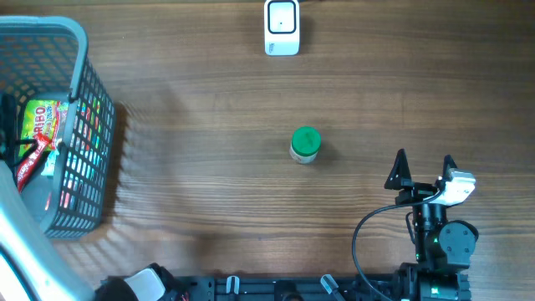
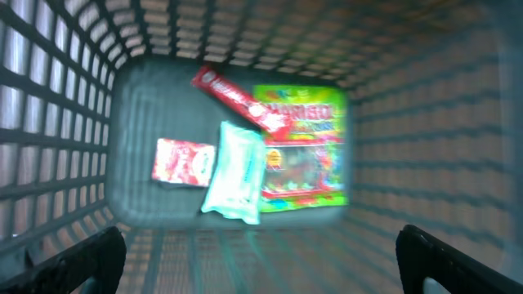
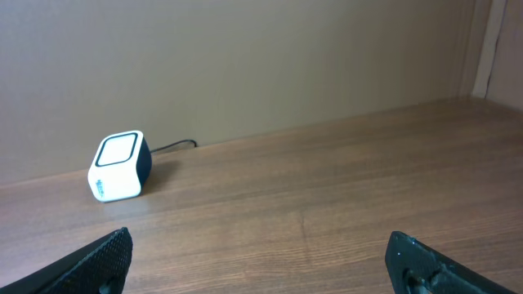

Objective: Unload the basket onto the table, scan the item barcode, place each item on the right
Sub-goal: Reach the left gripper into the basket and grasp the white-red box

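Note:
A white barcode scanner [image 1: 282,28] stands at the far middle of the table, and the right wrist view shows it [image 3: 119,167] at the left with its cable behind. A small jar with a green lid [image 1: 305,144] stands upright mid-table. My left gripper [image 2: 261,249] hangs open above the grey basket [image 1: 79,50], over a Haribo bag [image 2: 306,147], a red stick pack [image 2: 237,100], a pale mint pack [image 2: 235,171] and a small red-and-white pack [image 2: 184,162]. It holds nothing. My right gripper [image 1: 425,163] is open at the near right, empty [image 3: 260,249], pointing toward the far side, well right of the scanner.
The basket's mesh walls [image 2: 49,122] are below the left gripper. The left arm's white link [image 1: 33,259] crosses the near-left corner. A black cable [image 1: 364,242] loops beside the right arm's base.

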